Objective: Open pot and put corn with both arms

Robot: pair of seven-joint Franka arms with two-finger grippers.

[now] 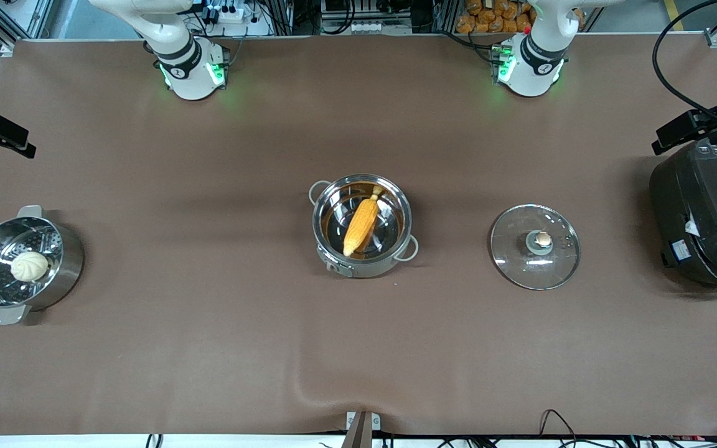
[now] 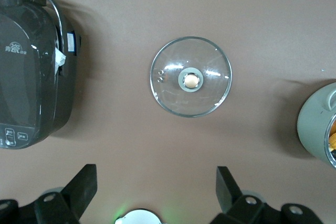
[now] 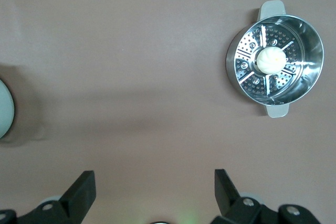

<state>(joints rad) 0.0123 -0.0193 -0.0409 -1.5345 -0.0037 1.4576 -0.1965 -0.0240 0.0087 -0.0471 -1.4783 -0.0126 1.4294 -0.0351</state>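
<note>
The steel pot (image 1: 366, 267) stands open at the middle of the table. The yellow-orange corn (image 1: 361, 225) lies slanted inside it. The glass lid (image 1: 534, 246) with its copper knob lies flat on the table beside the pot, toward the left arm's end. My left gripper (image 2: 156, 174) is open and empty, high over the table with the lid (image 2: 190, 76) below it; the pot's wall (image 2: 315, 124) shows at the edge of that view. My right gripper (image 3: 153, 177) is open and empty, high over bare table. Both hands show at the edges of the front view.
A steel pot with a perforated insert (image 1: 66, 261) holds a whitish bun (image 1: 29, 266) at the right arm's end; it also shows in the right wrist view (image 3: 310, 40). A big black cooker (image 1: 707, 218) stands at the left arm's end, beside the lid.
</note>
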